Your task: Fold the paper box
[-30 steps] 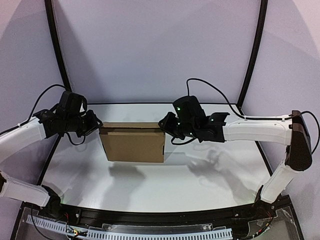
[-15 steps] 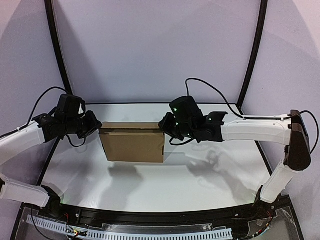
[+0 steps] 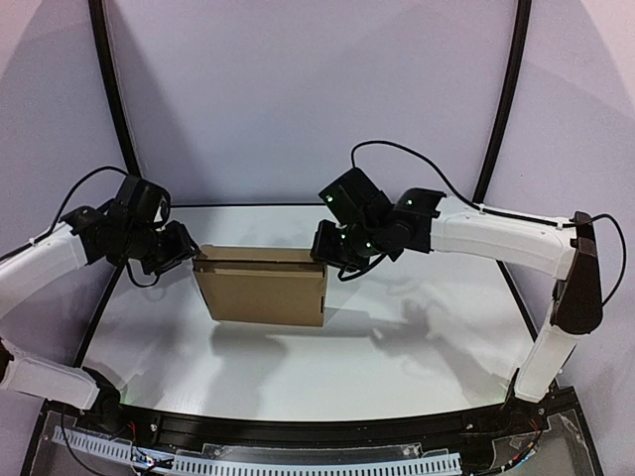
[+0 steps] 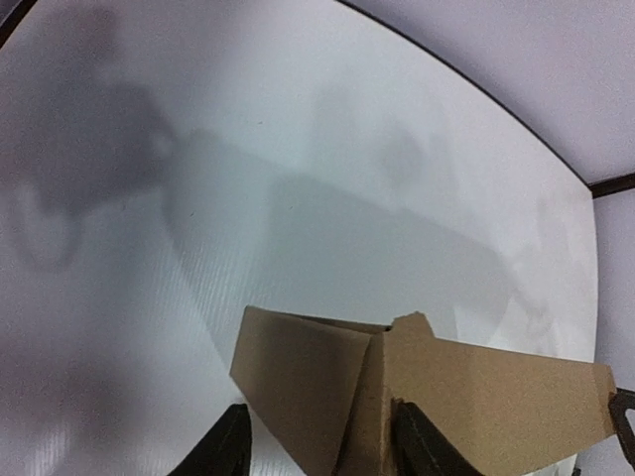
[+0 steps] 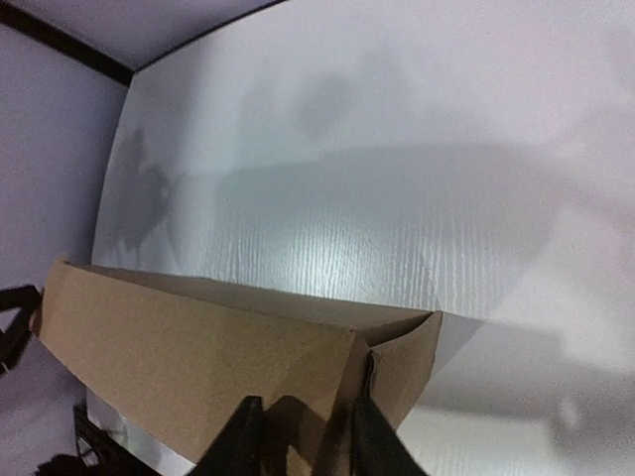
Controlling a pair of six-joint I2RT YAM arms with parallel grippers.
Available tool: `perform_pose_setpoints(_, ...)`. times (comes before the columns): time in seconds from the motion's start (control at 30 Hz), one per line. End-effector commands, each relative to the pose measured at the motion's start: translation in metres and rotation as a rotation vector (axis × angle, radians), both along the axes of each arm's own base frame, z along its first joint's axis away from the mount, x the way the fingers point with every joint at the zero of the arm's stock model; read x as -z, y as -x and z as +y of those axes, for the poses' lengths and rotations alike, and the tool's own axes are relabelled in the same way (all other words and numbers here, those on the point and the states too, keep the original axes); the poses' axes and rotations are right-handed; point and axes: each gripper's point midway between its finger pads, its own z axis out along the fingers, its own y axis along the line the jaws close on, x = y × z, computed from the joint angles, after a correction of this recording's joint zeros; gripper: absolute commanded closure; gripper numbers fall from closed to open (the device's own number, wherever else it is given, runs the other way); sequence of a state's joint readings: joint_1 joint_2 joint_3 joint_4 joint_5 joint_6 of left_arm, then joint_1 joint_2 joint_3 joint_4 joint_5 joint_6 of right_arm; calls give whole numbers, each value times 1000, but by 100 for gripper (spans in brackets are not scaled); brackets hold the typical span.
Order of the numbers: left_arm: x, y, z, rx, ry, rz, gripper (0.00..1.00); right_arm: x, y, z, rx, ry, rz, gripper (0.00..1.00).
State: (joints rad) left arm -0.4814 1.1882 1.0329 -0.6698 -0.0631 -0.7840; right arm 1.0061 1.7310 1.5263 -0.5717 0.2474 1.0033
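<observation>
The paper box (image 3: pixel 263 288) is a brown cardboard oblong held up between my two grippers, its shadow on the table below. My left gripper (image 3: pixel 189 256) is at its left end. In the left wrist view the jaws (image 4: pixel 324 446) straddle the folded end flap of the box (image 4: pixel 327 377), and the right finger touches the cardboard. My right gripper (image 3: pixel 322 250) is at the box's upper right corner. In the right wrist view its fingers (image 5: pixel 306 436) close on the corner seam of the box (image 5: pixel 198 367). The box top is open along its far edge.
The white table (image 3: pixel 417 337) lies under the box, with a black rim along its edges. Curved black frame poles (image 3: pixel 501 119) stand at the back left and right against a lilac wall. Cables hang from both wrists.
My right wrist has risen and rolled over the box's right corner. The box has tipped a little, its right end slightly lower. My left gripper has shifted slightly with it.
</observation>
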Motion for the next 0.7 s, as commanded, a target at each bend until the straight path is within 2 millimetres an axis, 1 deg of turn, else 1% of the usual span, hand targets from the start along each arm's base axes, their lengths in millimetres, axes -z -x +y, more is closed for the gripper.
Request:
perform_pose_setpoints(0.0, 38, 56, 26, 74, -214, 331, 47, 40, 40, -14, -171, 213, 203, 60)
perform_pose_setpoints(0.03, 26, 50, 25, 74, -216, 310, 47, 35, 38, -13, -185, 205, 205, 57)
perform_pose_setpoints(0.07, 24, 48, 26, 74, -239, 318, 46, 30, 36, -12, -194, 201, 204, 56)
perform_pose_setpoints(0.13, 11, 40, 25, 80, -253, 300, 46, 16, 33, -10, -213, 194, 193, 55)
perform_pose_setpoints(0.17, -1, 34, 23, 84, -252, 279, 45, 11, 32, -10, -221, 193, 188, 56)
perform_pose_setpoints(0.2, 0, 34, 22, 93, -265, 295, 44, 5, 31, -10, -229, 191, 184, 55)
perform_pose_setpoints(0.27, -7, 30, 19, 105, -265, 294, 44, -1, 29, -12, -233, 193, 183, 55)
perform_pose_setpoints(0.37, -6, 30, 19, 121, -282, 318, 44, -8, 25, -14, -235, 169, 194, 56)
perform_pose_setpoints(0.4, -10, 29, 18, 122, -282, 314, 44, -11, 22, -15, -229, 156, 194, 56)
perform_pose_setpoints(0.53, -21, 23, 13, 138, -268, 287, 43, -22, 20, -10, -252, 100, 208, 58)
perform_pose_setpoints(0.6, -25, 21, 11, 144, -261, 284, 43, -28, 20, -6, -260, 87, 213, 62)
perform_pose_setpoints(0.67, -25, 21, 8, 154, -255, 291, 43, -24, 22, -1, -273, 78, 240, 65)
